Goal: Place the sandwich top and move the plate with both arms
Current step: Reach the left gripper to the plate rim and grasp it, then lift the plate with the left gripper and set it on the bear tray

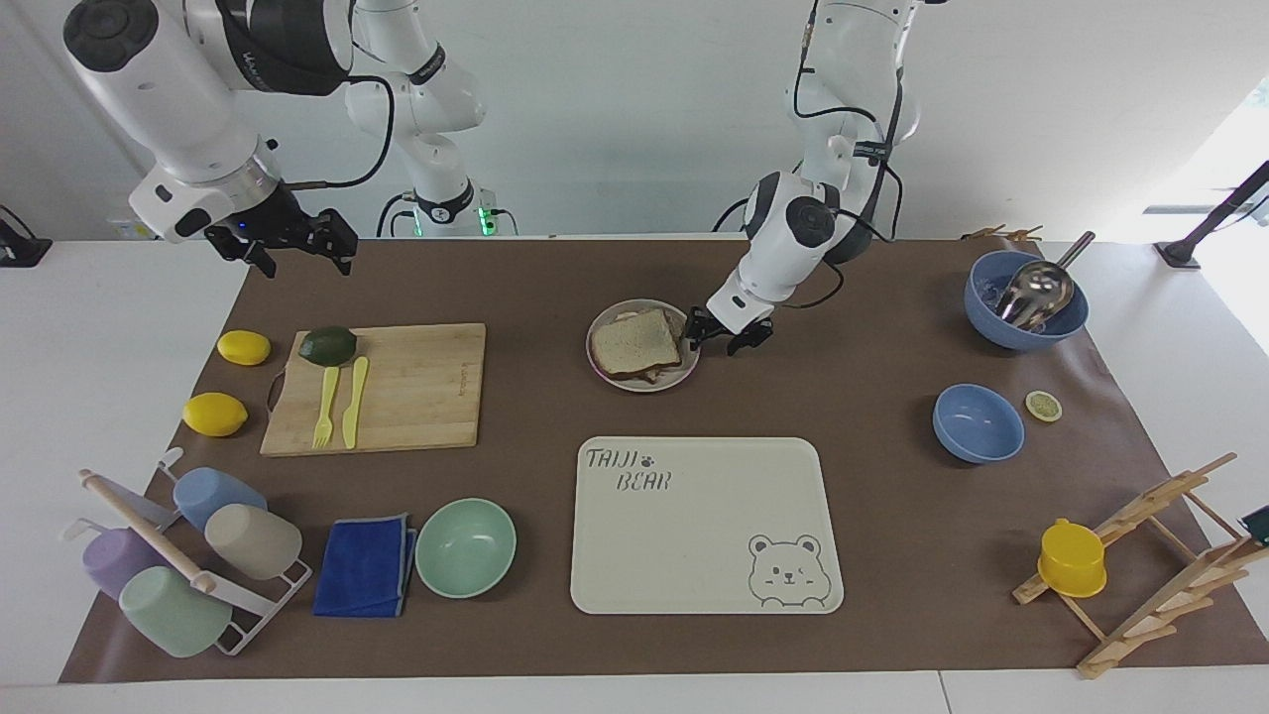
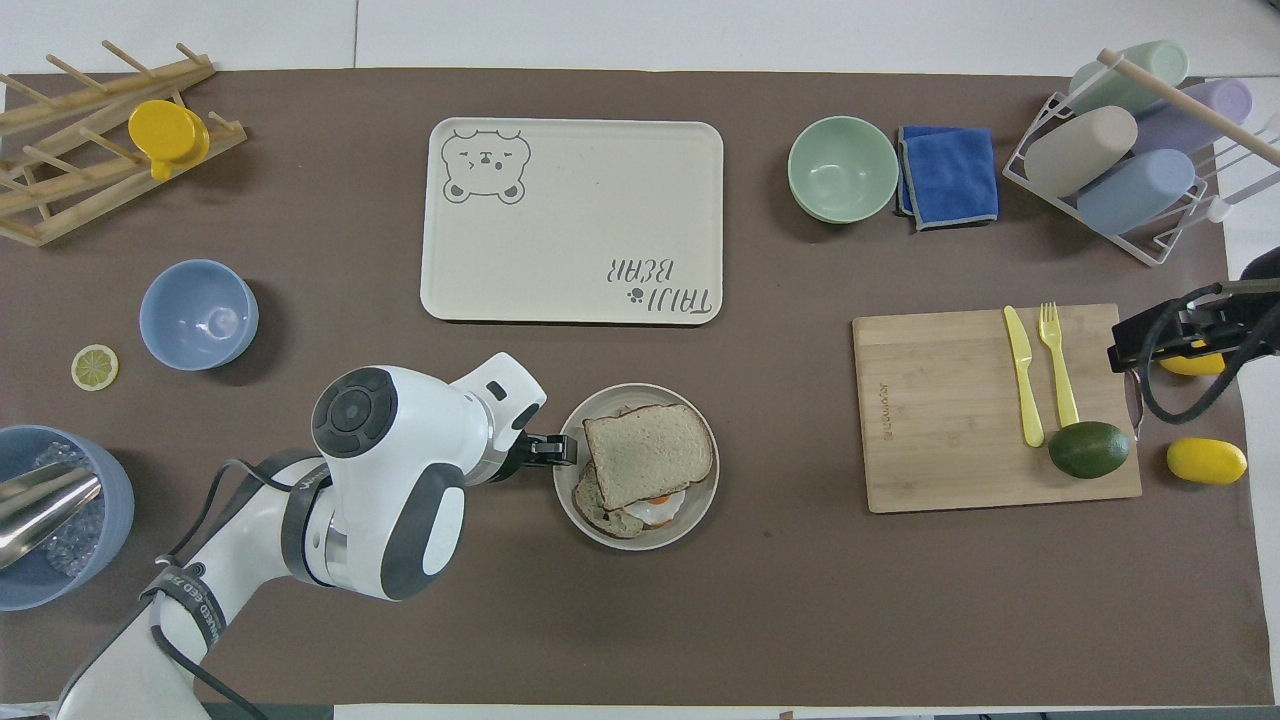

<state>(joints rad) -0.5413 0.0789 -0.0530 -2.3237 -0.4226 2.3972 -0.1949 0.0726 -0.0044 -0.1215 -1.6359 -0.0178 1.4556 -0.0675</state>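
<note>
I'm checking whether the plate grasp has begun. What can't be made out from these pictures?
- Left gripper at the plate rim: contact unreadable, facing view or overhead.
- Filling under the sandwich top: mostly covered by it.
- Right arm behind its gripper: overhead, cut off by the frame edge.

Robotics lab w/ mock kitchen: white arms (image 1: 178, 89), brown mat (image 1: 555, 278), bare white wall.

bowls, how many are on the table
3: a mint-green bowl beside the blue cloth, a small blue bowl by the lemon slice, a large blue bowl holding a metal scoop.
</note>
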